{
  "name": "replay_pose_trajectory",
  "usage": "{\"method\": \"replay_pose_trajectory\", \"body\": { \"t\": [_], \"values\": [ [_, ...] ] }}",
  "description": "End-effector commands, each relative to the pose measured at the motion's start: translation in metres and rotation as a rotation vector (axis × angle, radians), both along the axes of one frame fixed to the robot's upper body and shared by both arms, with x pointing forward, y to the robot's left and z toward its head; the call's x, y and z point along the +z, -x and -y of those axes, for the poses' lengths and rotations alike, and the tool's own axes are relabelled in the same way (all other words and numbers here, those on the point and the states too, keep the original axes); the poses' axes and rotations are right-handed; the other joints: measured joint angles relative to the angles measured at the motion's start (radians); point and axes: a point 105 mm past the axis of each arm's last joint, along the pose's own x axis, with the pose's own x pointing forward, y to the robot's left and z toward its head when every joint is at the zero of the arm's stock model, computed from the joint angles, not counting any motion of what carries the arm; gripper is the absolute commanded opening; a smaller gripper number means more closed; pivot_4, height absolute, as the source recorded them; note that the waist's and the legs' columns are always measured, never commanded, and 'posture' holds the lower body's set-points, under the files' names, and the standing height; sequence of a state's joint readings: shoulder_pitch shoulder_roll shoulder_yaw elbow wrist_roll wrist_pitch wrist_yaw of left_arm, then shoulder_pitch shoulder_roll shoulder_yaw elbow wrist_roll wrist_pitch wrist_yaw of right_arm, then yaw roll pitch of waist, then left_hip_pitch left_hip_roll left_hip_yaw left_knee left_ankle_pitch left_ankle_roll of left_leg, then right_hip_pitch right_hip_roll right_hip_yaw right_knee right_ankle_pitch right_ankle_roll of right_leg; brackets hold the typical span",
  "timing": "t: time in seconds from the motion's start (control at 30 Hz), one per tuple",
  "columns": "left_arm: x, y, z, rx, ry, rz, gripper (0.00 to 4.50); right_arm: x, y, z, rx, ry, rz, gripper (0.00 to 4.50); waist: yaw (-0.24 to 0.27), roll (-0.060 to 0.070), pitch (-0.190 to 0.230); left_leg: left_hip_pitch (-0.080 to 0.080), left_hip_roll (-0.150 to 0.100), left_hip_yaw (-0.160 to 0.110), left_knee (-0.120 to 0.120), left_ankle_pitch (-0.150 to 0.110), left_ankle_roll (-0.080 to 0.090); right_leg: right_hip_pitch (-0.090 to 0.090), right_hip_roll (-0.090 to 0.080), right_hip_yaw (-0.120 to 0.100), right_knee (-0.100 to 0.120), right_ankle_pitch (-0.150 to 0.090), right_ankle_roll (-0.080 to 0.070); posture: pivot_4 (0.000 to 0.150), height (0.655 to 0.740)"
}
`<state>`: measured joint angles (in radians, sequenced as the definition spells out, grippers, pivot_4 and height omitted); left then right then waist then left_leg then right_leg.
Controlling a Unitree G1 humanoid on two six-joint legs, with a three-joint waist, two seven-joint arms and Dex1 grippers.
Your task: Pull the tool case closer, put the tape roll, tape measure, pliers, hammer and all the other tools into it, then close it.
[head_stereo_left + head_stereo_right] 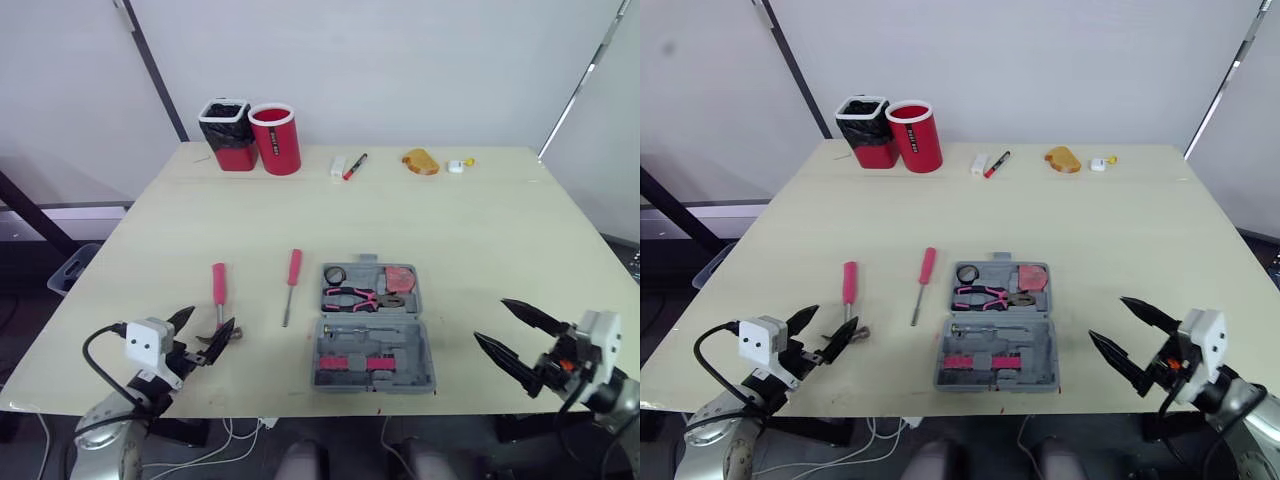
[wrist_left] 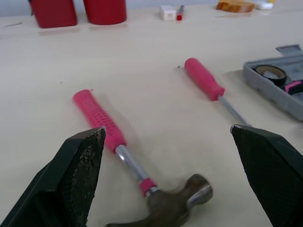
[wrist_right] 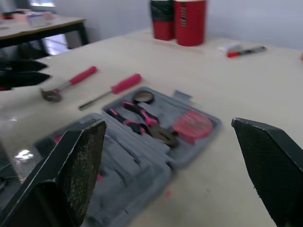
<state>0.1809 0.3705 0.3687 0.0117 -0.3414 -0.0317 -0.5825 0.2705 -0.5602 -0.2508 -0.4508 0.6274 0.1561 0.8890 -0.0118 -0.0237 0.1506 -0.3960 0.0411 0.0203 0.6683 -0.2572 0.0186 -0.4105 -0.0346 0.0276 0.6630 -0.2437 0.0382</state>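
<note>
The pale bench (image 1: 450, 230) carries everything. The grey tool case (image 1: 414, 300) lies open near its front edge, between the two arms, with its far half and near half both flat. At the far left of the bench stand a red bin with a black liner (image 1: 228, 135) and a red cup (image 1: 275, 140), touching each other.

The left end effector (image 1: 211, 317) hangs low at the front left corner, its fingers spread wide around the hammer head without touching it. The right end effector (image 1: 490, 320) hovers to the right of the case, also spread wide and holding nothing.

The hammer (image 1: 219, 290) lies on the bench left of the case, pink handle pointing away from the robot. The screwdriver (image 1: 292, 280) lies between hammer and case, pink handle also away. Inside the far half of the case are the pliers (image 1: 350, 297), the pink tape measure (image 1: 400, 278) in the right corner and the black tape roll (image 1: 334, 275) in the left corner. A red marker (image 1: 355, 166) rests near the bench's far edge.
</note>
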Motion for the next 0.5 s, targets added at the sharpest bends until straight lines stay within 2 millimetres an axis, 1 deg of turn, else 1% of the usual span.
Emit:
{"method": "replay_pose_trajectory", "body": {
  "t": [0.03,0.1,0.2,0.3,0.37,0.5],
  "values": [
    [0.003,-0.002,-0.002,0.140,0.022,-0.003,4.50,0.013,-0.001,-0.012,0.059,0.012,0.052,4.46,0.001,0.000,0.000,0.000,0.000,0.000,0.000,0.000,0.000,0.000,0.000,0.000,0.000,0.000,0.000,0.150,0.7400],
    [-0.001,-0.001,0.004,0.215,0.050,-0.034,4.50,0.016,-0.005,-0.017,0.078,0.018,0.073,4.46,0.002,-0.001,0.000,-0.001,-0.001,0.000,0.000,0.000,0.000,0.000,0.000,-0.001,0.000,0.000,0.000,0.150,0.7400],
    [-0.002,0.000,0.009,0.282,0.020,-0.068,4.50,0.018,-0.010,-0.025,0.097,0.019,0.093,4.46,0.002,-0.001,0.000,-0.001,-0.001,0.000,0.000,0.000,0.000,0.000,0.000,-0.001,0.000,0.000,0.001,0.150,0.7400],
    [0.002,-0.006,0.011,0.326,0.018,-0.084,4.50,0.020,-0.009,-0.033,0.136,0.019,0.096,4.46,0.004,-0.001,0.000,-0.001,-0.001,0.000,0.000,0.000,0.000,0.000,0.001,-0.002,0.000,0.000,0.000,0.150,0.7400],
    [0.002,-0.009,0.012,0.350,0.007,-0.114,4.50,0.019,-0.006,-0.038,0.176,0.040,0.097,4.46,0.004,-0.001,0.000,-0.001,-0.001,0.000,0.000,0.000,0.000,0.000,0.001,-0.002,0.000,0.000,0.000,0.150,0.7400],
    [0.000,-0.011,0.009,0.397,-0.024,-0.160,4.50,0.017,-0.003,-0.041,0.228,0.088,0.106,4.46,0.002,-0.001,0.000,-0.001,-0.001,0.000,0.000,0.000,0.000,0.000,0.001,-0.002,0.000,0.000,0.000,0.150,0.7400]
  ]
}}
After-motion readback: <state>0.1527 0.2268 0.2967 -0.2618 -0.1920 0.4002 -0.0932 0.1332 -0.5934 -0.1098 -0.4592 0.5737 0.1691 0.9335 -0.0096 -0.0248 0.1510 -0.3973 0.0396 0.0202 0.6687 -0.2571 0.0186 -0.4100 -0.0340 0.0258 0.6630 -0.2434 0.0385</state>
